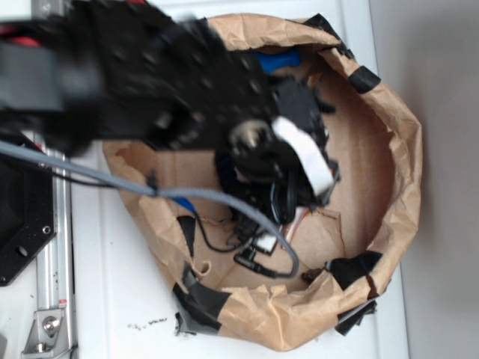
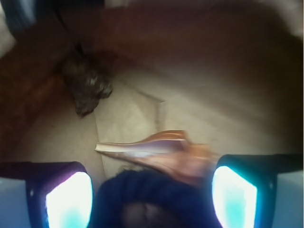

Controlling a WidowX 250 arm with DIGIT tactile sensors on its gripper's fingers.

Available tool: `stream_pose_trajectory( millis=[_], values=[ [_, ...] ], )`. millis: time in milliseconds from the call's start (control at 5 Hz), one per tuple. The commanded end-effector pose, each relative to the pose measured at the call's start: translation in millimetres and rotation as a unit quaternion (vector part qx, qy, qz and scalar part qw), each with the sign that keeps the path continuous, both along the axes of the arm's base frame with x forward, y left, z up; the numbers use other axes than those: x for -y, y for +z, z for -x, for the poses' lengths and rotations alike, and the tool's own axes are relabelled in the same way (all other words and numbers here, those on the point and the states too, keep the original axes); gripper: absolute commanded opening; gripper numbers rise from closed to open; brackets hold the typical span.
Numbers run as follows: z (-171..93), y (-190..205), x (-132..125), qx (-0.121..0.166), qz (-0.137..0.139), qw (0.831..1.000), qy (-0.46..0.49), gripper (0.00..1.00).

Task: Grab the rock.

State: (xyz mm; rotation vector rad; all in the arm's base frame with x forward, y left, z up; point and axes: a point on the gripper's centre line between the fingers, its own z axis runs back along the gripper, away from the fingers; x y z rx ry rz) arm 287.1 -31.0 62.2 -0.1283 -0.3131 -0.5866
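You work over a white worktop (image 1: pixel 112 299) carrying a crumpled brown paper basin with black tape patches (image 1: pixel 389 149), its floor flat cardboard, its walls creased and soft. The black robot arm (image 1: pixel 150 82) fills the upper left of the exterior frame. In the wrist view, the two fingers (image 2: pixel 69 197) stand spread wide at the lower corners, pinching nothing. Between them lies a glossy tan pointed spiral shell (image 2: pixel 161 149) over a dark blue rounded object (image 2: pixel 142 194). The dark, rough, lumpy rock (image 2: pixel 85 85) sits upper left, against the paper wall. Judge it hard, fairly heavy, grippy; take it across its narrower middle.
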Motion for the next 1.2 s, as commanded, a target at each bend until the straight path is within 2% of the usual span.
stream_pose_trajectory(
  millis=[0,200,400,600,800,1000],
  values=[
    [-8,-14,55,0.042,-0.012,0.996,-0.083,1.0],
    [-7,-20,73,0.047,-0.009,0.993,-0.105,1.0],
    [-7,-20,91,0.051,0.013,0.99,-0.134,1.0],
    [-8,-15,99,0.079,0.033,0.984,-0.154,1.0],
    [-24,-7,98,0.099,0.038,0.986,-0.132,1.0],
    [-40,-3,99,0.097,0.034,0.989,-0.106,0.0]
  ],
)
